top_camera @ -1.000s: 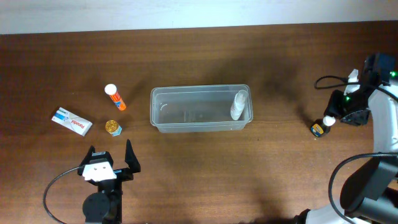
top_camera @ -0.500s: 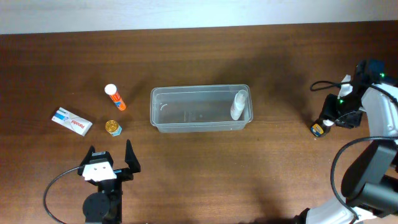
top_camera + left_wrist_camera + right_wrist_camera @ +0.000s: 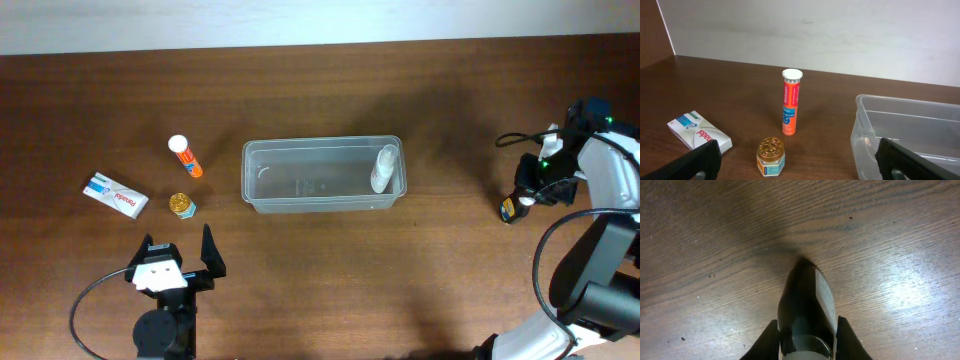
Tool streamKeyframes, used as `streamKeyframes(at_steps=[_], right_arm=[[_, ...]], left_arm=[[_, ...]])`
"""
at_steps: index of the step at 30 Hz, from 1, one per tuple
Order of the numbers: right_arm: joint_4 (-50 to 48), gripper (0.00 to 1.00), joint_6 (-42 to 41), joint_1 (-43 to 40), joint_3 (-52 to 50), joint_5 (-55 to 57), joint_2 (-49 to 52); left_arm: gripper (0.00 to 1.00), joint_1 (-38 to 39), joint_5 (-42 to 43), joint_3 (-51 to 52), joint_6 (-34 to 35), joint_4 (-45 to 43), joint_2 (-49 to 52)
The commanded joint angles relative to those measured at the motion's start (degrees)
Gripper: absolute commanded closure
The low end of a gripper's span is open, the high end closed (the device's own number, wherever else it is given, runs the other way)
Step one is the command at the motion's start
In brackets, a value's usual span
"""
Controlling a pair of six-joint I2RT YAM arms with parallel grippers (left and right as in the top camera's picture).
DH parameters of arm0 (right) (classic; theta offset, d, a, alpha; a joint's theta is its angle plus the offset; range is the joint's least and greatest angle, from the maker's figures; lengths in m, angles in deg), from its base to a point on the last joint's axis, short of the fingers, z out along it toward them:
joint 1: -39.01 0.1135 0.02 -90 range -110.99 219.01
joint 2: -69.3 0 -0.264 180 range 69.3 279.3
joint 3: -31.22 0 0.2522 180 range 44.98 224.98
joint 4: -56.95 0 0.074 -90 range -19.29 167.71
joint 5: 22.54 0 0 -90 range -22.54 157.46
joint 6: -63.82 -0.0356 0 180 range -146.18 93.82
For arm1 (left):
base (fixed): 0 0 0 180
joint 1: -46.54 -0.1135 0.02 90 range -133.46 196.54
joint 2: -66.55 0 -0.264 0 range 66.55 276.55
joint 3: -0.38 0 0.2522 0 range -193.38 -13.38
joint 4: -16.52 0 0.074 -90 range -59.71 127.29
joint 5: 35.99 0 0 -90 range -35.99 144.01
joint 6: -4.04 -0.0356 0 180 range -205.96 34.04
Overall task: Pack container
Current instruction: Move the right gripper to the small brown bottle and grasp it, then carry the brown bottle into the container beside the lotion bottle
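Observation:
The clear container [image 3: 323,198] stands mid-table with a white bottle [image 3: 383,168] lying in its right end; its left wall shows in the left wrist view [image 3: 860,131]. A small dark bottle [image 3: 509,208] stands on the table at the far right. My right gripper [image 3: 522,197] is shut on it; in the right wrist view the bottle [image 3: 805,297] sits tight between both fingers [image 3: 807,342]. My left gripper [image 3: 178,262] is open and empty near the front left, also open in the left wrist view [image 3: 800,167].
Left of the container lie an orange tube [image 3: 186,157] [image 3: 791,102], a gold-lidded jar [image 3: 181,205] [image 3: 771,156] and a white box [image 3: 115,194] [image 3: 699,131]. A cable loops beside the right arm [image 3: 560,270].
My right gripper has shifted slightly left and down over the dark bottle, its white cap still showing. The left arm and other objects have not moved.

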Motion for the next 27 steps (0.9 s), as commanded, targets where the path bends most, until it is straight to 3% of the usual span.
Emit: streamKeyframes(at_steps=[1, 8, 17, 27], right_arm=[[0.1, 0.88, 0.2, -0.1, -0.4, -1.9, 0.6], [4.6, 0.91, 0.2, 0.0, 4.1, -2.8, 0.4], [17.3, 0.90, 2.0, 2.4, 19.9, -2.9, -0.8], [31.1, 0.89, 4.0, 15.9, 40.0, -2.9, -0.9]], left_arm=[[0.01, -0.3, 0.0, 0.6, -0.9, -0.1, -0.5], [0.01, -0.3, 0.0, 0.6, -0.9, -0.1, -0.5], [0.01, -0.3, 0.0, 0.6, -0.9, -0.1, -0.5], [0.01, -0.3, 0.0, 0.6, -0.9, -0.1, -0.5]])
